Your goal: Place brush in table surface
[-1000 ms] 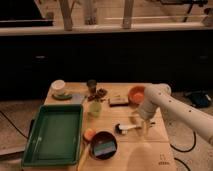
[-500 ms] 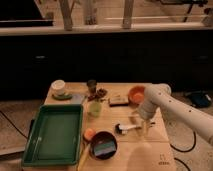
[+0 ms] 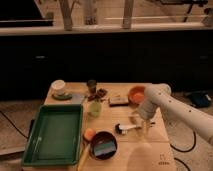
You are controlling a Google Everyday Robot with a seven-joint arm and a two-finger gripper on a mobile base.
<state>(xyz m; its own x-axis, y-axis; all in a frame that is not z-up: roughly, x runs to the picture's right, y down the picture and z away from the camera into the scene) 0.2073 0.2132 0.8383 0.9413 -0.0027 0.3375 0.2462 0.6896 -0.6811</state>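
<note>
The brush (image 3: 125, 128) is low at the table surface (image 3: 131, 152), between the dark bowl and my arm. Its black head points left and its white handle runs right. My gripper (image 3: 141, 123) hangs from the white arm (image 3: 172, 106), which comes in from the right. The gripper is right at the handle's right end, just above the pale wooden planks. I cannot tell whether the brush rests fully on the wood or is held just over it. A small dark printed mark (image 3: 161, 162) sits at the table's near right corner.
A green tray (image 3: 52, 135) fills the table's left side. A dark bowl (image 3: 103, 145) holding something blue and an orange ball (image 3: 89, 134) sit left of the brush. A green cup (image 3: 95, 108), an orange bowl (image 3: 136, 93), a white cup (image 3: 59, 87) and other small items stand farther back.
</note>
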